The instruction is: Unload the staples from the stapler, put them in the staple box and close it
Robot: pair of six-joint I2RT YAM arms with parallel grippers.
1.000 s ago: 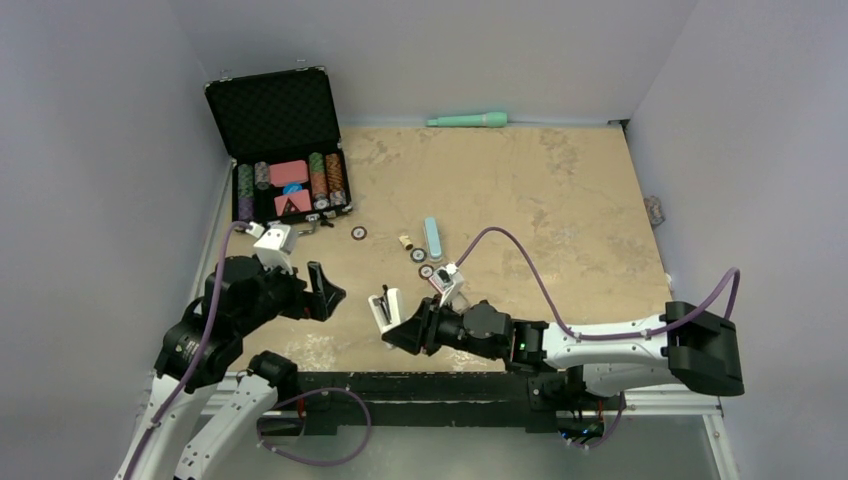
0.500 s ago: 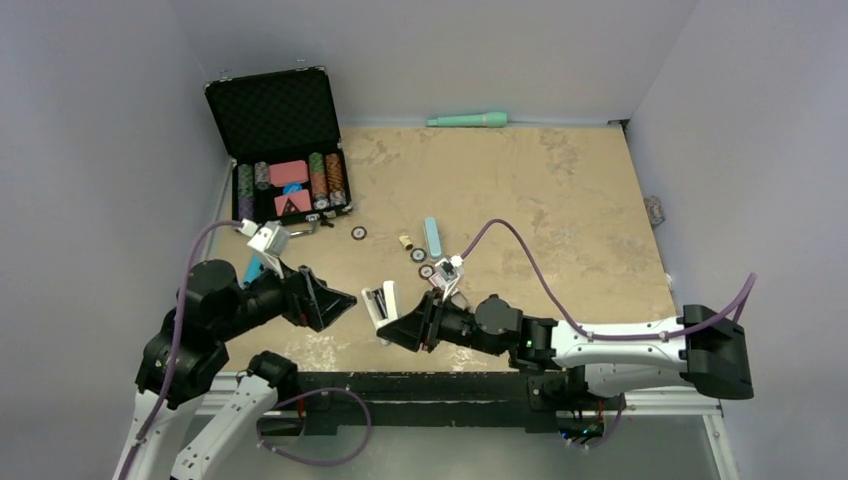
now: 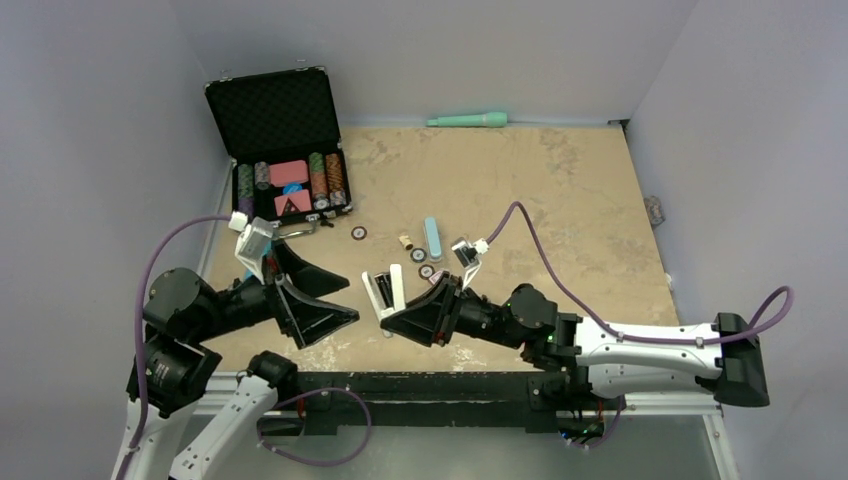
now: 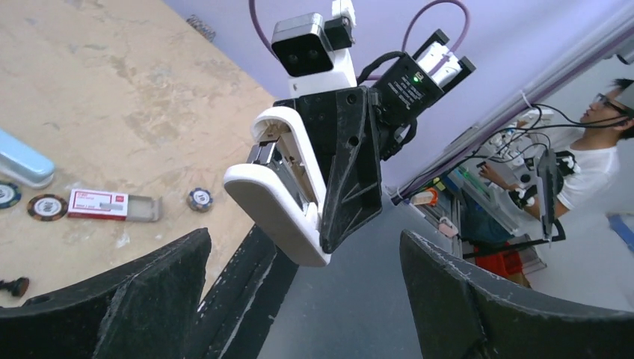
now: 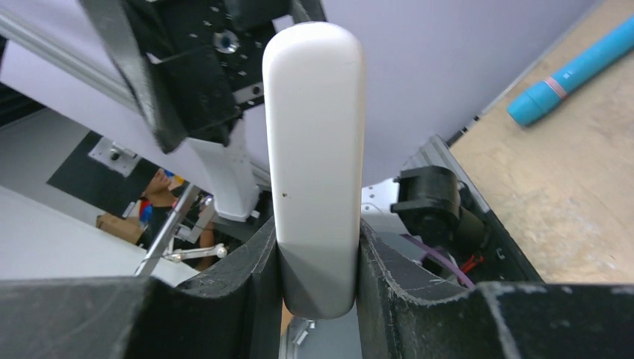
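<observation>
Metal magazine [image 4: 271,158] inside stapler [image 4: 278,212], left wrist

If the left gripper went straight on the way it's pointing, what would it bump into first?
Probably the stapler, held in the right gripper straight ahead of the open left gripper. Depth is hard to judge.

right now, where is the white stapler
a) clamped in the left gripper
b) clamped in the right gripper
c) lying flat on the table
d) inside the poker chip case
B: the right wrist view shows the white stapler squeezed between the fingers of the right gripper, held up off the table, while the left gripper stands wide open and apart from it.
</observation>
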